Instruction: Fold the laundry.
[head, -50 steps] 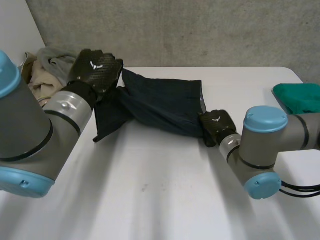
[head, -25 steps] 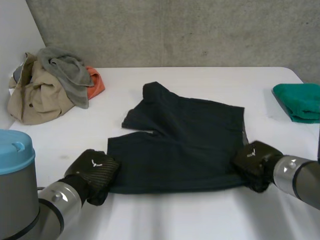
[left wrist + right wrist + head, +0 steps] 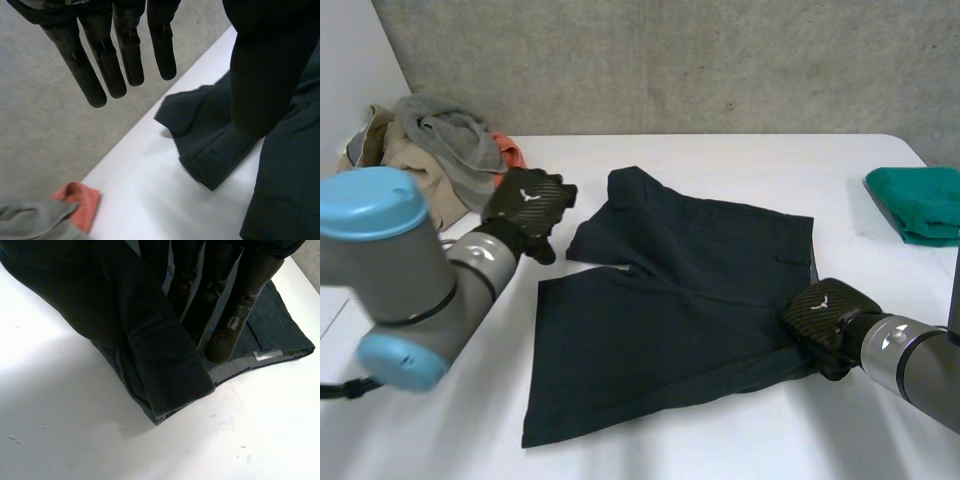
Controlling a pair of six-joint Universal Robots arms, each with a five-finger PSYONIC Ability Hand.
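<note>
Holds nothing in the left hand (image 3: 528, 205), straight glossy black fingers (image 3: 102, 60) spread wide just beside a stitched leg hem of the dark navy shorts (image 3: 680, 300). Pinches the shorts' waistband corner in the right hand (image 3: 825, 315), fine woven cloth folded between thumb and fingers (image 3: 250, 285), near a small grey label (image 3: 267, 354), writing unreadable. Spread flat on the white tabletop (image 3: 650, 455). Past the shorts' legs, a rumpled grey, tan and orange pile (image 3: 430, 150); past the waistband, folded green cloth (image 3: 920, 200).

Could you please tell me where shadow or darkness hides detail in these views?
Head view: even light, but the dark shorts show few creases. Left wrist view: the shorts' leg throws a shadow on the table. Right wrist view: the right hand, pinching the shorts' edge, merges with the cloth.
</note>
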